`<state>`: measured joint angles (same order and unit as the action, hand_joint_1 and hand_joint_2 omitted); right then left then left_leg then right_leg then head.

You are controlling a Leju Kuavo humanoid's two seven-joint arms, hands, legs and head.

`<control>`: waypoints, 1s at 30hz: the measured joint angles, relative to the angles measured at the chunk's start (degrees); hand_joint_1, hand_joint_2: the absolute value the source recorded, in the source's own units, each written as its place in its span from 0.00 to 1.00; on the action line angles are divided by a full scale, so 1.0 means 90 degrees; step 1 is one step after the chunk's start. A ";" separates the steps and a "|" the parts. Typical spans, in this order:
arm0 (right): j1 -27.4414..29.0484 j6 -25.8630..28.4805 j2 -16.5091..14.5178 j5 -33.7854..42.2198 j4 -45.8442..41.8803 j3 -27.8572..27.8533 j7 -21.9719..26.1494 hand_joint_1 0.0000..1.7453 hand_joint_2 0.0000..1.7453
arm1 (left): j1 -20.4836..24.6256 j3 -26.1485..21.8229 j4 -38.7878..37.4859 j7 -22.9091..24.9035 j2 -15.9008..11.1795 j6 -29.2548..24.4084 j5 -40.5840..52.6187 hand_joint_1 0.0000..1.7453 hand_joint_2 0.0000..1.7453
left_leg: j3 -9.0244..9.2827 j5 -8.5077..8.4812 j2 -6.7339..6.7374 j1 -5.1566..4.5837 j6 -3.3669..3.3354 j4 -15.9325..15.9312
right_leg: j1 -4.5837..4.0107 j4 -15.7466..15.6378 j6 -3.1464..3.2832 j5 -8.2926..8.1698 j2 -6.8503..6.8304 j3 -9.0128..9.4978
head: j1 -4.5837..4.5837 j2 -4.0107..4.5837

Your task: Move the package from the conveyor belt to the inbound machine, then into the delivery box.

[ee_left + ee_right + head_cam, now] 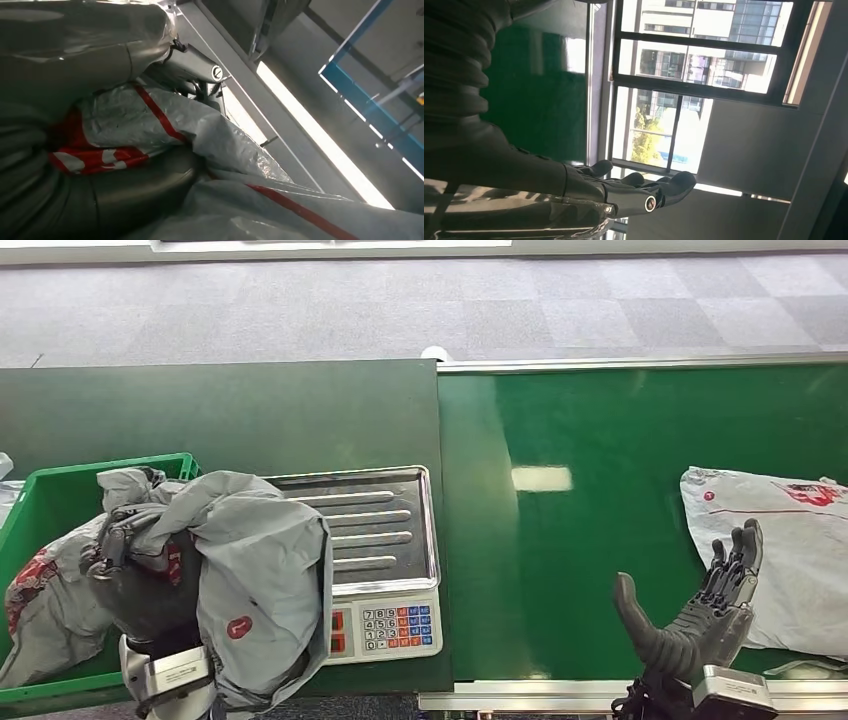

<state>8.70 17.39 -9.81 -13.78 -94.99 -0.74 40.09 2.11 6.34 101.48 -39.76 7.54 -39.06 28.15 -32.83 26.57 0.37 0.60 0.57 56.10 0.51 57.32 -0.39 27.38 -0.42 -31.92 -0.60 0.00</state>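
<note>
Draping over left hand fingers: grey package, above green box.

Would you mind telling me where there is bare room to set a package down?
Free: the conveyor belt between the scale and the white package; the dark table behind the scale. Crowded: the green bin, under the grey package the left hand holds.

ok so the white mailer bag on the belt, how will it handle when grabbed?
The white bag probably goes floppy: it lies flat and wrinkled on the belt. Likely slippery, since its plastic skin looks glossy. The grey bag in the left hand already droops the same way.
</note>
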 joint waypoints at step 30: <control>0.0364 -0.0131 -0.0158 -0.0022 -0.0196 -0.0413 0.0000 0.00 1.00 | 0.2090 -0.4377 -0.3800 0.1800 -0.1552 0.0697 0.0973 0.00 1.00 | 0.0001 -0.0003 0.0035 0.0007 0.0018 0.0002 | -0.0007 0.0005 0.0019 -0.0006 0.0031 -0.0013 | 0.0003 0.0000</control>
<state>11.97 16.21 -11.23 -13.98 -96.76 -4.46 40.09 20.92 -33.06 67.28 -23.55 -6.43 -32.79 36.91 -32.82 26.54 0.69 0.66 0.73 56.12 0.45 57.36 -0.22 27.32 -0.13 -32.04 -0.57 0.00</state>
